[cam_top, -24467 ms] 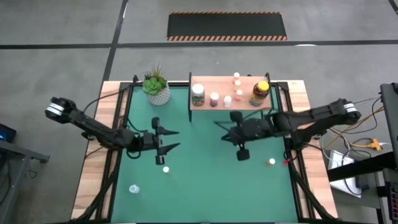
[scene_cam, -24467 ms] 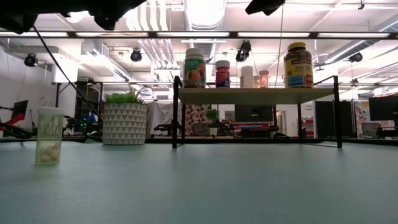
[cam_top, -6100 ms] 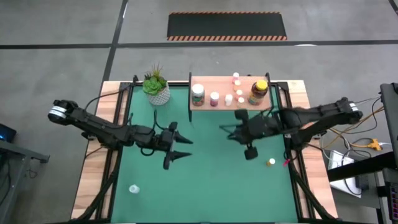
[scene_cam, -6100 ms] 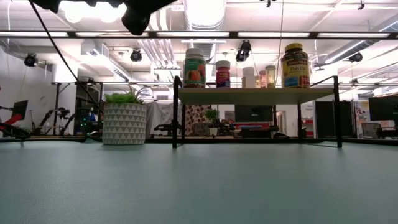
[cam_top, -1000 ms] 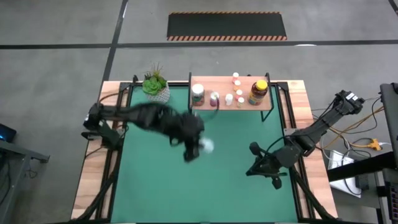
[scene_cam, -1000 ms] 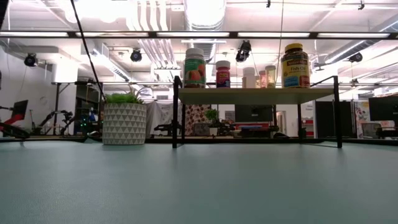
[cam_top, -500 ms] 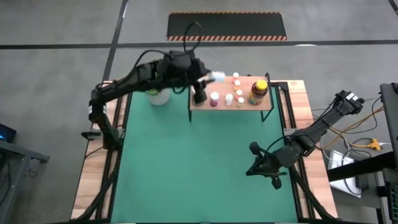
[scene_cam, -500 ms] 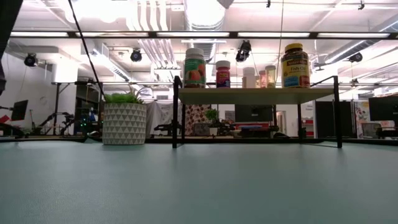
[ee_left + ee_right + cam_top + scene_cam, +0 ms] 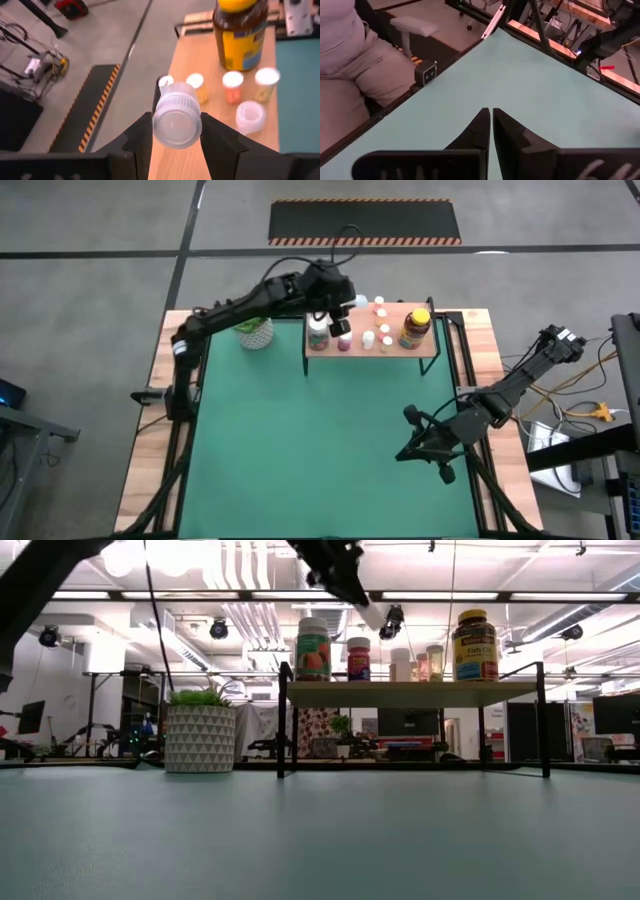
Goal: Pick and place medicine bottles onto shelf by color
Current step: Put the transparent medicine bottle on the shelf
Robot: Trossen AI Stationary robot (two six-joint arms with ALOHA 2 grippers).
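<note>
Over the shelf (image 9: pixel 400 348) at twelve o'clock on the table, the left gripper (image 9: pixel 345 308) is clenched on a clear bottle (image 9: pixel 177 121), carried lying on its side with its ribbed cap toward the wrist camera. This looks like the placing step: the bottle hangs above the shelf's far edge, not yet set down. Below it on the wood stand four small white-capped bottles (image 9: pixel 232 86) in a row, a bare white cap or jar (image 9: pixel 250 116), and the yellow-lidded amber jar (image 9: pixel 240 32). The next move probably calls for choosing a free spot among bottles of like colour, turning the bottle upright and lowering it before letting go. At four o'clock the right gripper (image 9: pixel 437 463) waits with its jaws closed on nothing. A second ago the left arm held this bottle over mid-table; it has since swung up to the shelf, while the right arm has barely moved
</note>
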